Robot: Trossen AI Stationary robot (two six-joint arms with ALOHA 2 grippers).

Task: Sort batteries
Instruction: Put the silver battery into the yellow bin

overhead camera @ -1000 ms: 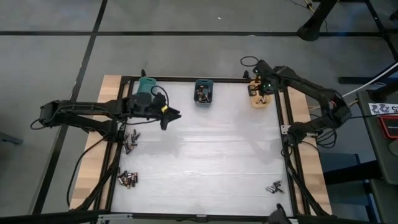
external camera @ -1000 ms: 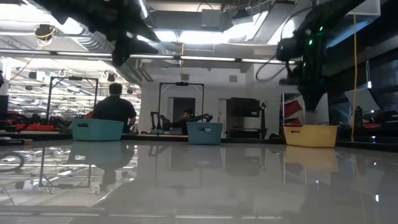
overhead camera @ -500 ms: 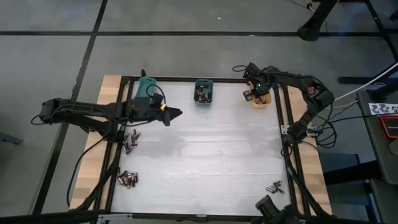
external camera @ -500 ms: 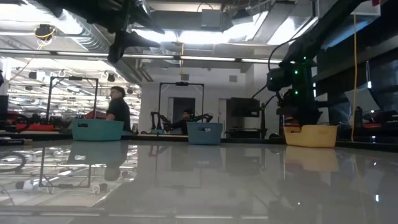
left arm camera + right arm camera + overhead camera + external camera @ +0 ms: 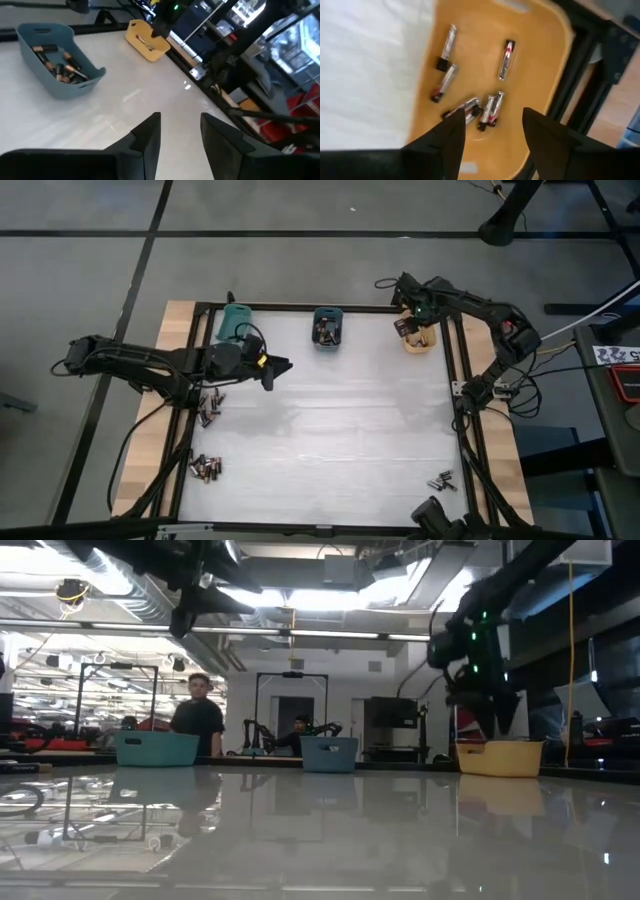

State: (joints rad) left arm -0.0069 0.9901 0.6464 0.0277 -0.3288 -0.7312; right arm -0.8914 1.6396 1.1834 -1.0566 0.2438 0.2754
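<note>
My right gripper [image 5: 492, 131] hangs open over the orange bin [image 5: 540, 60], its fingers hiding part of the batteries [image 5: 490, 107]; my left gripper [image 5: 180, 132] gapes empty.

- A glossy white desk [image 5: 330, 430] framed in black rails is seen, with wooden boards at its two sides.
- Three small rounded plastic bins are lined along the far edge: a teal bin [image 5: 234, 321], a blue bin [image 5: 327, 328] and an orange-yellow bin [image 5: 419, 340].
- A person in a dark top [image 5: 199, 720] is seen standing in the room beyond.
</note>
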